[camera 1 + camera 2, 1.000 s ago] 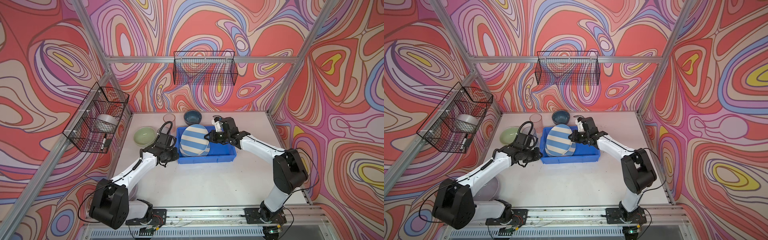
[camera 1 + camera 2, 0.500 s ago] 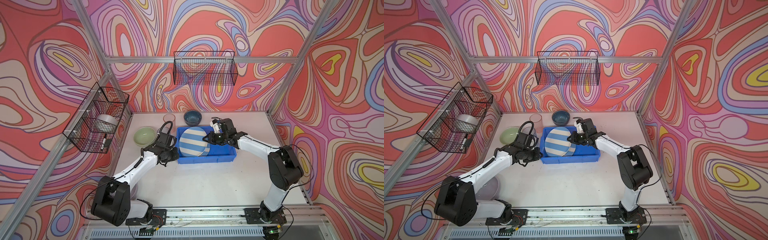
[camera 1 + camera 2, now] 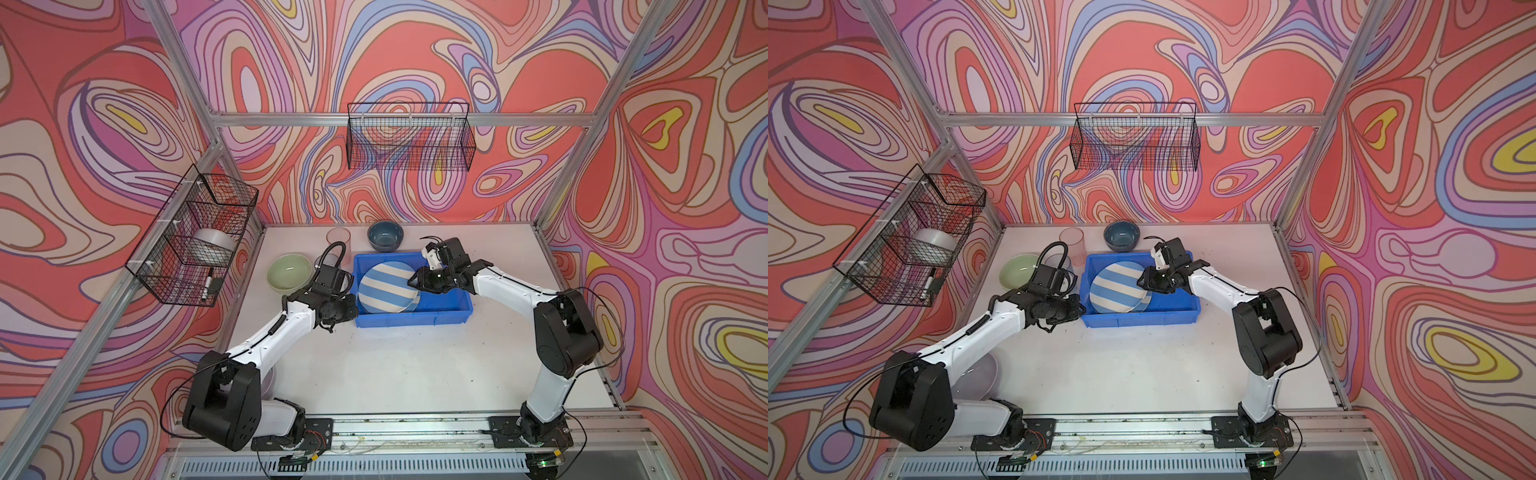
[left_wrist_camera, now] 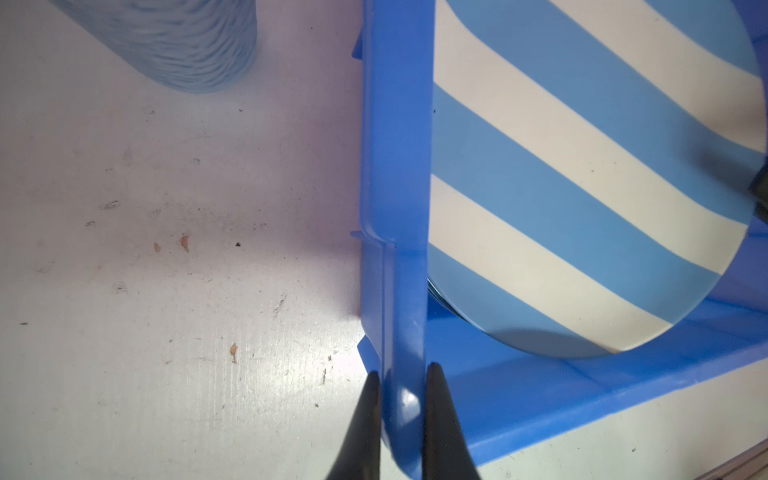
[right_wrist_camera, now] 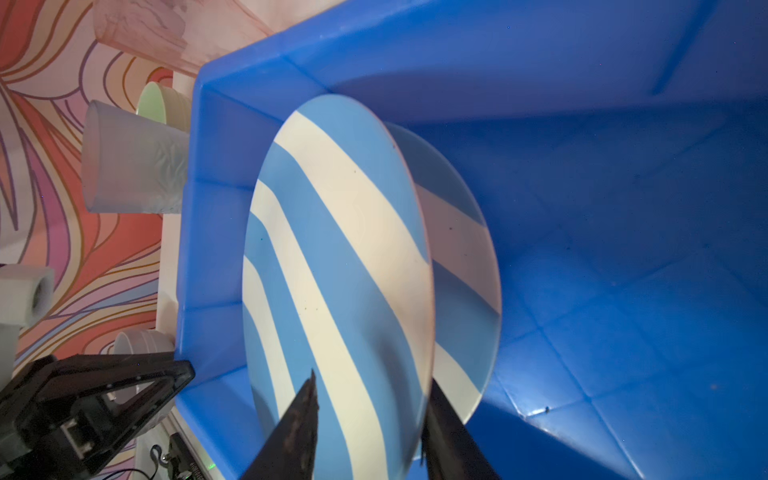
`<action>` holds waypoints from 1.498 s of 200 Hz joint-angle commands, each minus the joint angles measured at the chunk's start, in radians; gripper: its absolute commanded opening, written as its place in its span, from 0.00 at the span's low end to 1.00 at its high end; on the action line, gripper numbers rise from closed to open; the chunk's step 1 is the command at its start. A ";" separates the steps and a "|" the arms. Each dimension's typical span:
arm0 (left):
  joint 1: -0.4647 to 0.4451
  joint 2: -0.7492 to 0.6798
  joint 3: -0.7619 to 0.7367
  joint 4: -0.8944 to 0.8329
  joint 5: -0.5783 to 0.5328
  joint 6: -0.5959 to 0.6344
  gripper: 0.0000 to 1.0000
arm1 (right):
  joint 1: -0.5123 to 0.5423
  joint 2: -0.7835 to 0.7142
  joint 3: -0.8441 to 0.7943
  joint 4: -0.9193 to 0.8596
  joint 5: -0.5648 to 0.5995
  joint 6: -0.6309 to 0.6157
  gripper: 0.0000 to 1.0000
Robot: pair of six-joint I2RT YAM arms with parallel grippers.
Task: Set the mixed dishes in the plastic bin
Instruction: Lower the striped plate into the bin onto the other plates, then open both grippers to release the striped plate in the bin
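Note:
The blue plastic bin (image 3: 415,322) (image 3: 1142,318) holds a blue-and-white striped plate (image 3: 386,286) (image 5: 332,249), tilted over a second striped plate (image 5: 461,249). My right gripper (image 3: 411,282) (image 5: 371,378) is open, with one finger over the upper plate's face and one behind its rim. My left gripper (image 3: 353,305) (image 4: 402,372) is shut on the bin's left rim (image 4: 395,208). Outside the bin on the table stand a pale green bowl (image 3: 289,272), a dark blue-grey bowl (image 3: 385,235), a pinkish tumbler (image 3: 338,243) and a bluish tumbler (image 4: 174,41).
A black wire basket (image 3: 409,137) hangs on the back wall. Another wire basket (image 3: 191,245) on the left wall holds a white roll. A pale round dish (image 3: 976,374) lies partly under the left arm's base. Metal frame posts edge the table.
The striped plate has come down from steeply tilted to lying lower in the bin, and my right gripper has opened on it. The left gripper has kept its hold on the rim.

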State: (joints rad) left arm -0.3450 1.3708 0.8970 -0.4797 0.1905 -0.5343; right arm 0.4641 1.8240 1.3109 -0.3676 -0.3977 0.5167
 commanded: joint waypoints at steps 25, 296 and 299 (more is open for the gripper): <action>0.005 0.013 0.033 -0.006 0.008 0.014 0.11 | -0.001 0.038 0.044 -0.071 0.049 -0.050 0.46; 0.079 -0.317 0.084 -0.492 -0.356 -0.155 0.67 | 0.001 -0.261 -0.105 -0.144 0.140 -0.135 0.61; 0.079 -0.330 0.075 -0.494 -0.367 -0.170 0.70 | 0.001 -0.265 -0.108 -0.142 0.139 -0.136 0.61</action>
State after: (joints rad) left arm -0.2745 1.1175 0.9863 -0.8436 -0.0364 -0.5903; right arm 0.4644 1.6005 1.2396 -0.4950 -0.2649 0.4026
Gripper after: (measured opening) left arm 0.537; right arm 0.611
